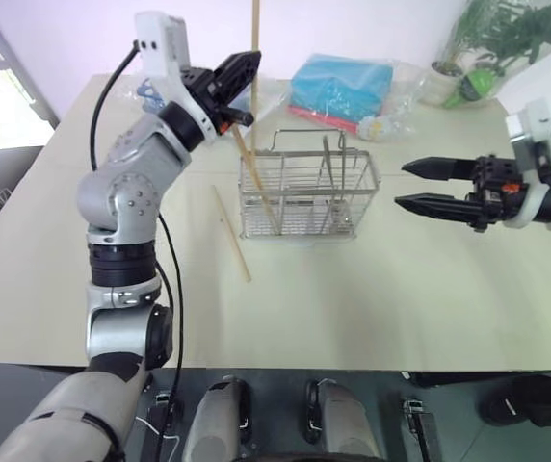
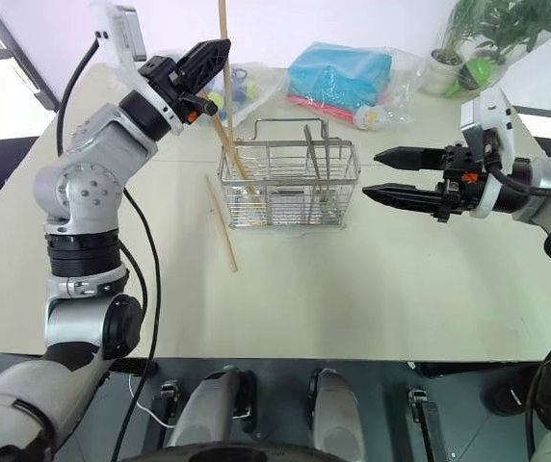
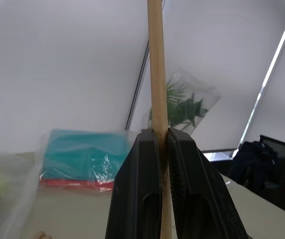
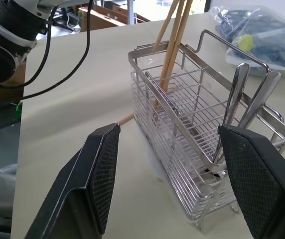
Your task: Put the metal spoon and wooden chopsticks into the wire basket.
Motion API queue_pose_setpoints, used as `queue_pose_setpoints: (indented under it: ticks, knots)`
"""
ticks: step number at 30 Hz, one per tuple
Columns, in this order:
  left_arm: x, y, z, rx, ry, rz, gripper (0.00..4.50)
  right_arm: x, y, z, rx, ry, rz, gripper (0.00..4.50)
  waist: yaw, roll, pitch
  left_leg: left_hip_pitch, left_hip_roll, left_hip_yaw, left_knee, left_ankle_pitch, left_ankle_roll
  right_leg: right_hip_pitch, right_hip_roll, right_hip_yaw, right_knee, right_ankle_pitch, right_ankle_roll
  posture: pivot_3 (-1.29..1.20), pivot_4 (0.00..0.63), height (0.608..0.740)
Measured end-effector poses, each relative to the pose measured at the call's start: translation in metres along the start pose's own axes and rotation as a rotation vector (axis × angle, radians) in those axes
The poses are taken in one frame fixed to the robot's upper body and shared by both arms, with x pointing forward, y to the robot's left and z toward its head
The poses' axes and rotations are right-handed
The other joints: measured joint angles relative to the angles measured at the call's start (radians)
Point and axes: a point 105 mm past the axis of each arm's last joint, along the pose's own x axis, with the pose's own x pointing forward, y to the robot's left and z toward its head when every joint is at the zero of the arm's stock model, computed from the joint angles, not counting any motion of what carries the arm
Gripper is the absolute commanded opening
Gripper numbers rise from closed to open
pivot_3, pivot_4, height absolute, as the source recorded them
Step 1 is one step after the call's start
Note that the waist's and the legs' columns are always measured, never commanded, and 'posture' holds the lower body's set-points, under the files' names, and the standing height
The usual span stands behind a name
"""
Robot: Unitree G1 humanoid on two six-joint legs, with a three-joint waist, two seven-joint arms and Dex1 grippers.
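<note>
My left gripper [image 1: 240,79] is shut on a wooden chopstick [image 3: 156,64] and holds it upright above the left end of the wire basket [image 1: 306,208]. More chopsticks [image 4: 172,40] lean in the basket's left compartment. Another chopstick [image 1: 230,234] lies flat on the table just left of the basket. The metal spoon's slim handle [image 4: 238,102] stands in the right compartment beside a second metal handle. My right gripper [image 1: 422,186] hovers open to the right of the basket, pointing at it, with nothing between its fingers [image 4: 102,169].
A blue plastic-wrapped pack [image 1: 341,85] and a clear bag of small items [image 2: 247,89] lie on the table behind the basket. Potted plants [image 1: 507,34] stand at the far right corner. The table's front edge [image 1: 353,364] runs close to me.
</note>
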Motion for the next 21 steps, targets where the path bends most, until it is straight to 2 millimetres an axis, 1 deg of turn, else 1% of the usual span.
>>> queue_pose_setpoints:
  ticks: [4,8,9,10,11,13,15,16,17,21]
  knots:
    - [0.001,-0.002,-0.027,-0.028,0.037,0.002,0.04,0.000,0.000,-0.003,0.007,0.004,-0.002,3.23,-0.002,0.000,0.000,0.000,0.000,0.000,0.000,0.000,0.000,0.000,0.000,0.000,0.000,0.000,0.000,0.00,0.150,0.715]
    - [0.001,-0.007,-0.043,-0.036,0.059,0.003,0.04,0.000,0.000,-0.003,0.009,0.001,-0.007,3.23,-0.002,0.000,0.000,0.000,0.000,0.000,0.000,0.000,0.000,0.000,0.000,0.000,0.000,0.000,0.000,0.00,0.150,0.715]
    - [0.001,-0.008,-0.047,-0.038,0.068,0.000,0.81,0.000,0.000,-0.003,0.009,0.001,-0.008,3.23,-0.002,0.000,0.000,0.000,0.000,0.000,0.000,0.000,0.000,0.000,0.000,0.000,0.000,0.000,0.000,0.00,0.150,0.715]
    - [0.000,-0.009,-0.050,-0.044,0.074,0.000,1.11,0.000,0.000,-0.003,0.010,0.001,-0.009,3.23,-0.002,0.000,0.000,0.000,0.000,0.000,0.000,0.000,0.000,0.000,0.000,0.000,0.000,0.000,0.000,0.00,0.150,0.715]
    - [-0.001,-0.009,-0.053,-0.053,0.079,0.003,1.56,0.000,0.000,-0.003,0.010,0.000,-0.009,3.23,-0.003,0.000,0.000,0.000,0.000,0.000,0.000,-0.001,0.001,0.000,0.000,0.000,0.000,0.000,0.000,0.00,0.150,0.715]
    - [-0.003,-0.009,-0.056,-0.062,0.085,0.003,2.61,0.000,-0.001,-0.003,0.010,0.000,-0.010,3.23,-0.003,0.000,0.000,0.000,0.000,0.000,0.000,-0.001,0.002,0.000,0.000,0.000,0.000,0.000,0.000,0.00,0.150,0.715]
    - [-0.003,-0.013,-0.053,-0.063,0.080,-0.011,3.59,0.000,-0.001,-0.003,0.010,0.000,-0.010,3.23,-0.002,0.000,0.000,0.000,0.000,0.000,0.000,-0.001,0.002,0.000,0.000,0.000,0.000,0.000,0.000,0.00,0.150,0.715]
    - [-0.003,-0.016,-0.050,-0.062,0.074,-0.020,4.16,0.000,-0.001,-0.003,0.010,-0.001,-0.010,3.23,-0.002,0.000,0.000,0.000,0.000,0.000,0.000,-0.001,0.002,0.000,0.000,0.000,0.000,0.000,0.000,0.00,0.150,0.715]
    - [-0.004,-0.018,-0.047,-0.058,0.071,-0.029,4.42,0.000,-0.001,-0.003,0.011,-0.002,-0.009,3.23,-0.001,0.000,0.000,0.000,0.000,0.000,0.000,-0.001,0.002,0.000,0.000,0.000,0.000,0.000,0.000,0.00,0.150,0.715]
    - [-0.006,-0.023,-0.034,-0.052,0.076,-0.047,4.42,0.001,-0.002,-0.006,0.006,-0.002,-0.012,3.23,-0.003,0.000,0.000,0.000,0.000,-0.001,0.000,-0.001,0.002,0.000,0.000,0.000,0.000,0.000,0.000,0.00,0.150,0.715]
